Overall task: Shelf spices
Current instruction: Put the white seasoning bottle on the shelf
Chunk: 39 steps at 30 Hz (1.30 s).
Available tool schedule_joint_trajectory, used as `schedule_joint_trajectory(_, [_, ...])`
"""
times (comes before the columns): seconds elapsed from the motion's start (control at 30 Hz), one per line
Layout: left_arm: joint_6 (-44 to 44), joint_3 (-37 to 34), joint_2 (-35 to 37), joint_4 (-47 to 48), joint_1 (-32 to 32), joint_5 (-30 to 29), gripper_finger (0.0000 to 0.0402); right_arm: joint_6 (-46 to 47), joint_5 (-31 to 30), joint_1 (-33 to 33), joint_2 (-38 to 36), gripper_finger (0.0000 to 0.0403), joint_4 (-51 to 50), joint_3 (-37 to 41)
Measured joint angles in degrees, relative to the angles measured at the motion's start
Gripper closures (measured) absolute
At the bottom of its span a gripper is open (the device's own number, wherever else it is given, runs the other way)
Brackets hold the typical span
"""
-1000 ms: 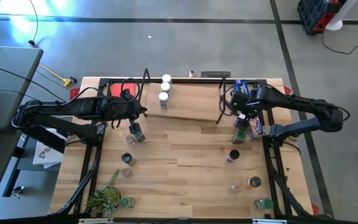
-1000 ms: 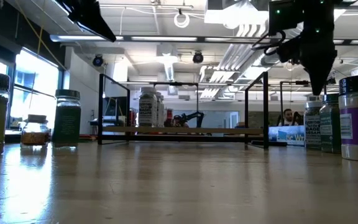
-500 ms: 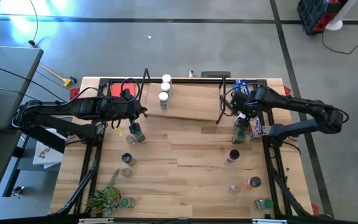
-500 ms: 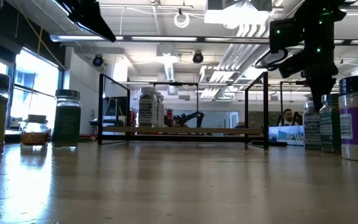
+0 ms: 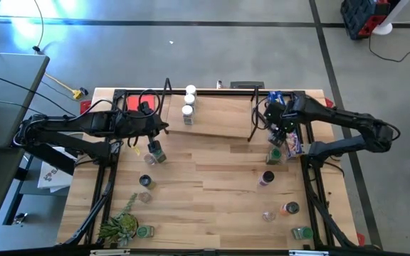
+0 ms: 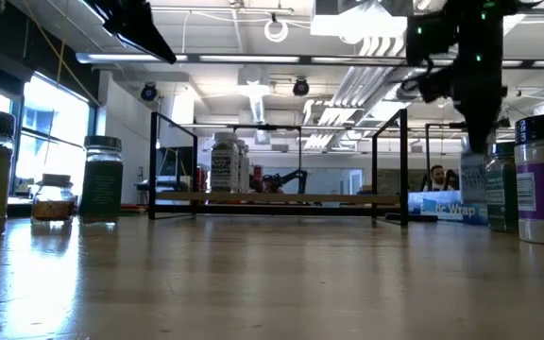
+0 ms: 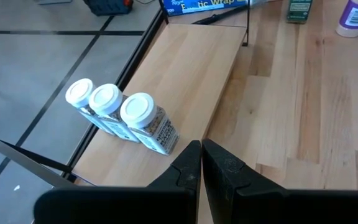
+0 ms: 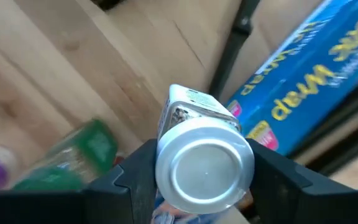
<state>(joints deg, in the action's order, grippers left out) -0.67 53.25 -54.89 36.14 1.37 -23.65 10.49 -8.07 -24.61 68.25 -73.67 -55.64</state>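
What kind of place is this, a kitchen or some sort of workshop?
Most likely a robotics lab or workshop, not a kitchen. The wooden table stands on a bare concrete floor, the low view shows exposed ceiling ducts over a big open hall, and another robot arm stands far behind.

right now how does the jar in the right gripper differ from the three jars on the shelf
The white-capped jar sits between the right gripper fingers beside the blue box; the three white-capped jars stand free on the shelf. Its cap is white, like theirs. It is alone; they stand touching in a row. All are small square-bodied jars with printed labels.
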Motion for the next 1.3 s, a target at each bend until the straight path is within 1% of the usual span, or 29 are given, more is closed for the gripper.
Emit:
schedule_joint_trajectory(0.1, [0.00, 0.00, 0.00, -0.02, 0.00, -0.03, 0.0390, 2.83, -0.77, 1.93, 0.06, 0.0210, -6.07, -7.54])
schedule_joint_trajectory(0.17, [0.00, 0.00, 0.00, -0.04, 0.00, -0.03, 0.0390, 4.59, -1.16, 3.23, 0.06, 0.0210, -7.37, -13.06])
schedule_joint_trajectory(0.33, [0.00, 0.00, 0.00, -0.06, 0.00, -0.05, 0.0390, 7.49, -5.97, 7.44, 3.16, 0.0210, -12.60, -27.73])
schedule_joint_trajectory(0.47, [0.00, 0.00, -0.02, -0.02, 0.00, -0.06, 0.0390, 4.96, -8.49, 11.29, 9.73, 0.0210, -14.88, -40.50])
schedule_joint_trajectory(0.6, [0.00, 0.00, 0.00, -0.02, 0.00, -0.07, 0.0390, -2.96, -8.22, 13.53, 19.56, 0.0210, -12.86, -52.18])
schedule_joint_trajectory(0.67, [0.00, 0.00, -0.01, -0.02, 0.00, -0.07, 0.0390, -8.16, -6.72, 13.53, 25.56, 0.0210, -11.30, -56.83])
schedule_joint_trajectory(0.87, [-0.02, 0.00, -0.02, 0.03, 0.00, -0.07, 0.0390, -25.55, 2.83, 11.56, 43.28, 0.0210, -5.89, -66.32])
schedule_joint_trajectory(0.93, [-0.19, 0.00, -0.02, 0.06, 0.00, -0.06, 0.0390, -29.33, 6.22, 10.64, 48.47, 0.0210, -3.76, -68.78])
schedule_joint_trajectory(1.03, [-0.21, 0.00, 0.00, 0.07, 0.00, 0.41, 0.0390, -33.07, 8.89, 9.20, 55.16, 0.0210, -2.11, -72.55])
schedule_joint_trajectory(1.2, [-0.02, 0.00, -0.02, 0.07, -0.02, 0.45, 0.0390, -36.13, 11.49, 7.04, 62.69, 0.0210, -1.90, -79.18])
schedule_joint_trajectory(1.3, [-0.02, 0.00, -0.01, 0.06, -0.02, 0.47, 0.0390, -37.21, 14.04, 6.16, 63.53, 0.0210, 0.54, -78.41])
